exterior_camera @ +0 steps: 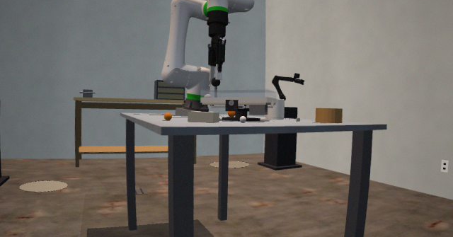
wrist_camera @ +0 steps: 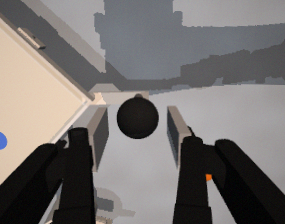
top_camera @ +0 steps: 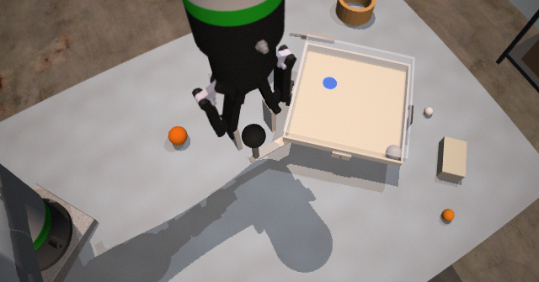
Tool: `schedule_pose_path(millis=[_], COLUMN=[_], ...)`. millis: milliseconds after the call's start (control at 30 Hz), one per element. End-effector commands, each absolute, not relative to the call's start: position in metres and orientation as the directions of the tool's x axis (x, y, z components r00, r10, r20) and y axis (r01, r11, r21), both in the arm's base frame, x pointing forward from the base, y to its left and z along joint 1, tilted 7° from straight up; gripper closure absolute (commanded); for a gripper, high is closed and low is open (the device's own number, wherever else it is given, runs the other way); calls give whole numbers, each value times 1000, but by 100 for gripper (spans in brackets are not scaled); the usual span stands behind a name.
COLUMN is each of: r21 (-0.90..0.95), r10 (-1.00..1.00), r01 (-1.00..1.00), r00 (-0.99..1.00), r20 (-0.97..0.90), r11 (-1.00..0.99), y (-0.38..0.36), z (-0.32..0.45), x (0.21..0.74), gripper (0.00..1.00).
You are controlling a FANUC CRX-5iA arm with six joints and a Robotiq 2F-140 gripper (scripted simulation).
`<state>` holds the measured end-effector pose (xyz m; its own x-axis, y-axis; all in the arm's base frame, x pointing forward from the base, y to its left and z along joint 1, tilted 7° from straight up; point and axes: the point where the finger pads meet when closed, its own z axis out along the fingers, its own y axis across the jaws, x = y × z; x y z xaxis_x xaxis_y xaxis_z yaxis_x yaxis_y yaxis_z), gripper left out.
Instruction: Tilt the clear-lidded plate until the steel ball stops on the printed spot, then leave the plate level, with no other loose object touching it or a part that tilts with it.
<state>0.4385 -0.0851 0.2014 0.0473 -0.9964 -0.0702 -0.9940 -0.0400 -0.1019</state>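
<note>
Grey steel ball (top_camera: 393,151) lodged in corner of clear-lidded cream plate (top_camera: 295,105), well apart from printed blue spot (top_camera: 329,82). Black two-finger gripper (wrist_camera: 136,137) parted, straddling black knob handle (wrist_camera: 137,117) without contact, grasping nothing. Risk judged: closing off-centre, slipping off knob, jerking plate.

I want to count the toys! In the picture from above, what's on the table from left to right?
Big orange ball → black knob → blue spot → wooden ring → steel ball → little white ball → small orange ball → tan block.
</note>
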Motion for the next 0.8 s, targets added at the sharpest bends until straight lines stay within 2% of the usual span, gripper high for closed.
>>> schedule_pose_path(millis=[0,767], r21=[-102,-102], r10=[-996,-996], r01=[-994,-994], r00=[47,47], r20=[-70,-70], r11=[-40,-40], y=[-85,-85], z=[200,197], x=[439,439], gripper=[58,58])
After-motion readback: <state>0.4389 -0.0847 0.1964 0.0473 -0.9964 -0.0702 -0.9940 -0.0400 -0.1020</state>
